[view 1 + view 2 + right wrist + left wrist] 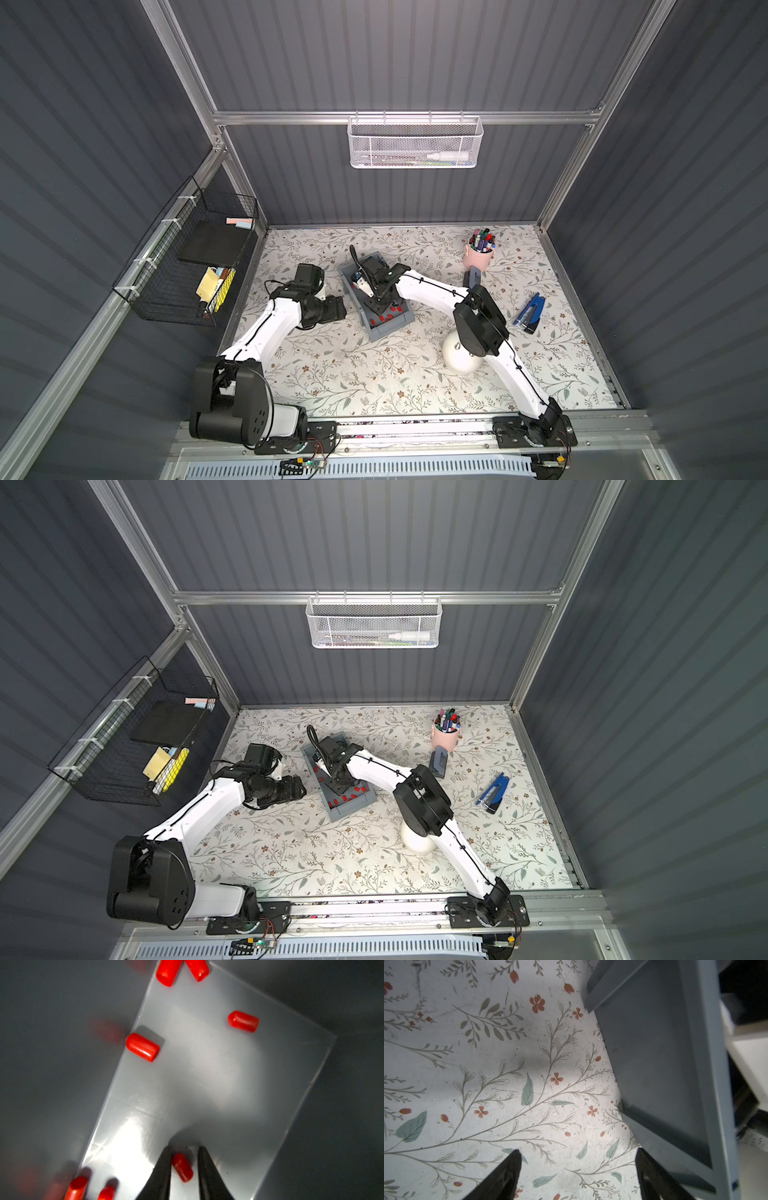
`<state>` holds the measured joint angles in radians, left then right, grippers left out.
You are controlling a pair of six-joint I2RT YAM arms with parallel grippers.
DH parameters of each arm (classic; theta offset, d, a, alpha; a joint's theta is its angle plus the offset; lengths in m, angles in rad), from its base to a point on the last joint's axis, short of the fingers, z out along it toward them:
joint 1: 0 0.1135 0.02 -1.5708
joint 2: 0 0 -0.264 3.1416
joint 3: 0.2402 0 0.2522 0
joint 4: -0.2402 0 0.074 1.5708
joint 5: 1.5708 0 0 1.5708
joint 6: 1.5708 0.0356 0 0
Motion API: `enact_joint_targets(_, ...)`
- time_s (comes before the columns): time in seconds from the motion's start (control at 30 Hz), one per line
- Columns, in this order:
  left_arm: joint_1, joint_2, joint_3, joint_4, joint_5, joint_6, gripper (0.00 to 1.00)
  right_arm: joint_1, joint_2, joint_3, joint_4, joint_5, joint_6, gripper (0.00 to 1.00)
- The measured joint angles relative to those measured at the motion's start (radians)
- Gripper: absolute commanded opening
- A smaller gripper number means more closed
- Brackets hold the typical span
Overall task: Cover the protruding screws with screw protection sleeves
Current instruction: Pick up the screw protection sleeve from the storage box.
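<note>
Currently right fingers point(162, 1172) straddle one red cap point(182, 1166) lying in the bin point(207, 1074), narrowly apart, not pinching yet. Left fingers point(506, 1174) wide open over tabletop point(467, 1064) left of bin, out of the way. Visible screws point(456, 344) on white dome point(453, 361), near right, look bare.

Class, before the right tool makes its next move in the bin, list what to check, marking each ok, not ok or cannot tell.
1. Red sleeve between the right tool's tips: ok.
2. Grip closed on it: not ok, gap shows.
3. Other sleeves clear of tips: ok.
4. Left tool open, empty: ok.
5. Screws on white dome all bare: cannot tell, right arm hides some.
</note>
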<state>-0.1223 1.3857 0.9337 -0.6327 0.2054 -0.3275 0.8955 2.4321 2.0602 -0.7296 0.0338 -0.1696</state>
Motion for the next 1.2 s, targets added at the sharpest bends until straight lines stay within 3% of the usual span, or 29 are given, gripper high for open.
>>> enact_joint_targets(0.37, -0.008, 0.000, 0.000, -0.003, 0.001, 0.000, 0.85, 0.000, 0.013, 0.019, -0.004, 0.001, -0.021, 0.26)
enact_joint_targets(0.87, -0.016, 0.000, 0.000, -0.003, 0.003, 0.000, 0.85, 0.000, 0.019, 0.047, -0.038, 0.008, -0.041, 0.07)
enact_joint_targets(1.2, -0.016, -0.069, 0.000, -0.004, 0.004, 0.006, 0.85, 0.000, -0.031, 0.033, -0.040, -0.010, -0.021, 0.04)
